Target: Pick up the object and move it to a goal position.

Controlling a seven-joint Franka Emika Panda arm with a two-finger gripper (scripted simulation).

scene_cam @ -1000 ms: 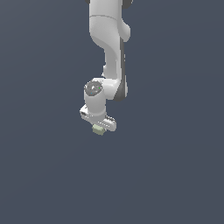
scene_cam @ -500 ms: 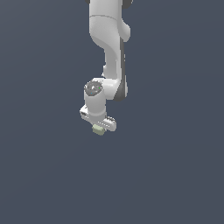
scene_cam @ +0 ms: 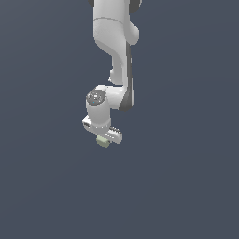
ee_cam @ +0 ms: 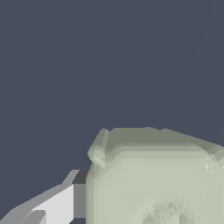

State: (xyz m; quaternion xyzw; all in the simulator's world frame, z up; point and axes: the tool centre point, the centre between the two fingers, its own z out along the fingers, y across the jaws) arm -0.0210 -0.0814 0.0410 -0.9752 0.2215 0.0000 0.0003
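Exterior view: a single white robot arm [scene_cam: 114, 42] descends from the upper edge of the frame against a uniform dark slate-blue background [scene_cam: 42, 186]. The arm casing is smooth and glossy, built of rounded, tubular segments with a dark band along the side toward the exterior view's right. The wrist section ends in a round grey cap [scene_cam: 96, 97] with a speckled face. Below it sits the gripper [scene_cam: 103, 140], a flat white bar set at a slant, its lower end toward the exterior view's right. The object [scene_cam: 102, 142], a small pale yellowish-green irregular block with a knob at one corner and an uneven face, protrudes directly beneath the gripper body and is in contact with it. It is much narrower than the gripper bar. The fingers themselves are too small to resolve here; the block's position under the bar indicates the claw is clenched on it. No support surface, edge or shadow is distinguishable beneath the block.

Wrist view: the object [ee_cam: 157, 179] fills a large corner of the frame, very close to the lens. Its face is matte, pale green, with bevelled, slightly faceted edges and a rounded corner. One white and grey finger [ee_cam: 59, 203], flat-sided and angular, lies against the block's side, touching it. The opposite finger is out of frame. The remainder of the frame is the same featureless dark slate-blue background [ee_cam: 87, 57]
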